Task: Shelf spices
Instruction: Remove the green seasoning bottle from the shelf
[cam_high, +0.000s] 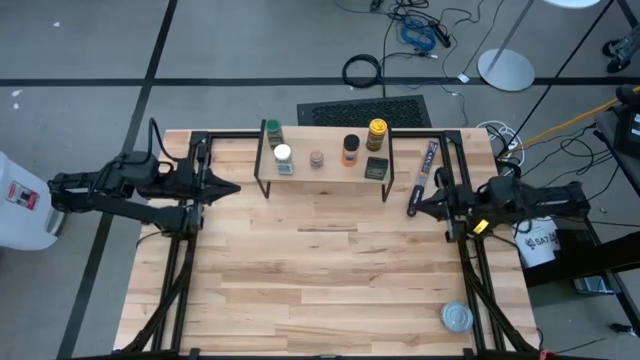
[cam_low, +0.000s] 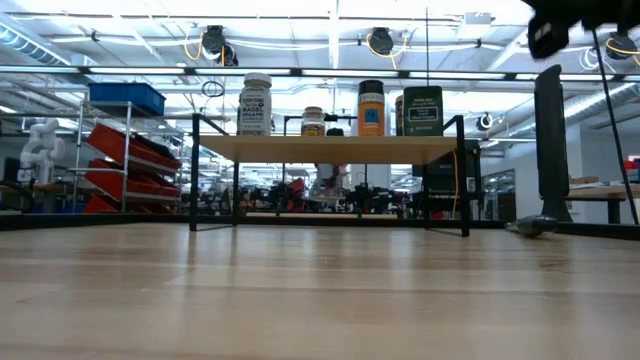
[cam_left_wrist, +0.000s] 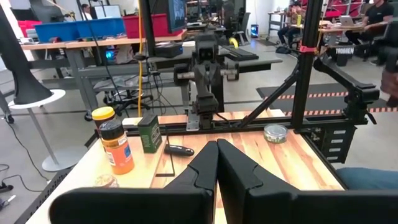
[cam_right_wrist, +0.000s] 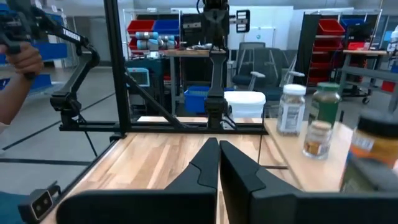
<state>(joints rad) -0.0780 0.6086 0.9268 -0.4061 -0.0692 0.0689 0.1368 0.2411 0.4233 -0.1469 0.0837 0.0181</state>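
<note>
The shelf (cam_high: 325, 172) stands at the table's far middle, its black legs on the tabletop. On its plank stand the spices: a green-lidded jar (cam_high: 272, 132), a white-lidded jar (cam_high: 283, 158), a small brownish jar (cam_high: 317, 158), an orange jar (cam_high: 350, 150), a yellow-lidded jar (cam_high: 377, 132) and a dark square tin (cam_high: 376, 168). My left gripper (cam_high: 232, 187) is shut, level, left of the shelf. My right gripper (cam_high: 415, 205) is shut, level, right of the shelf. Neither holds anything.
A long thin tool with a black handle lies just right of the shelf, close to my right gripper. A flat round silver tin (cam_high: 457, 317) sits near the table's front right corner. A person's hand (cam_right_wrist: 22, 59) shows beyond the table's front side.
</note>
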